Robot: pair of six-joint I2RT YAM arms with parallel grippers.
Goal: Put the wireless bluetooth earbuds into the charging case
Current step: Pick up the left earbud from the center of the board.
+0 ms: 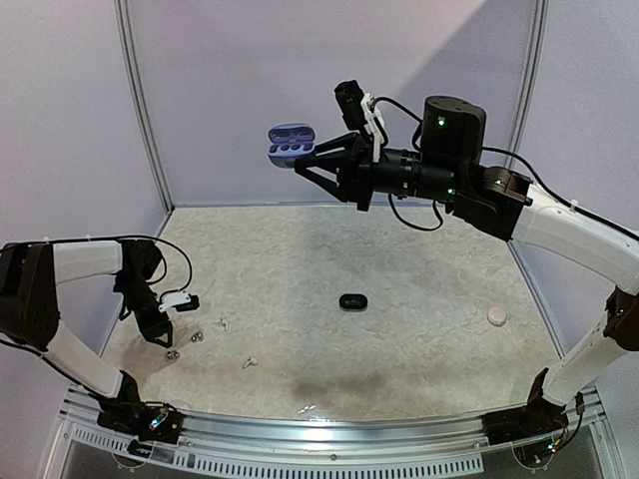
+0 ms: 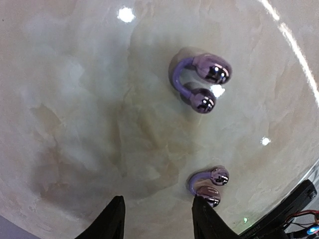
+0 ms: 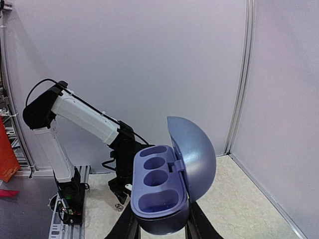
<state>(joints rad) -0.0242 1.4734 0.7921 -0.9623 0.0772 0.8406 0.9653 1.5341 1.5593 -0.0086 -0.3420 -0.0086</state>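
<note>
The purple charging case (image 1: 290, 145) is held high near the back wall, lid open, its cavities empty in the right wrist view (image 3: 159, 191). My right gripper (image 1: 312, 160) is shut on its base (image 3: 159, 226). My left gripper (image 1: 162, 337) hangs low over the table's left side, open and empty (image 2: 158, 211). Two silvery-grey, purple-tinted clip earbuds lie under it: one (image 2: 200, 82) further off, one (image 2: 208, 183) against my right fingertip (image 2: 200, 206). They also show in the top view (image 1: 172, 353) (image 1: 197, 336). Two white earbuds (image 1: 223, 324) (image 1: 250, 362) lie nearby. Black earbuds are out of view.
A small black oval object (image 1: 351, 301) lies mid-table. A white round object (image 1: 496, 316) lies at the right. Booth walls enclose the back and sides. The metal rail (image 1: 329, 429) runs along the near edge.
</note>
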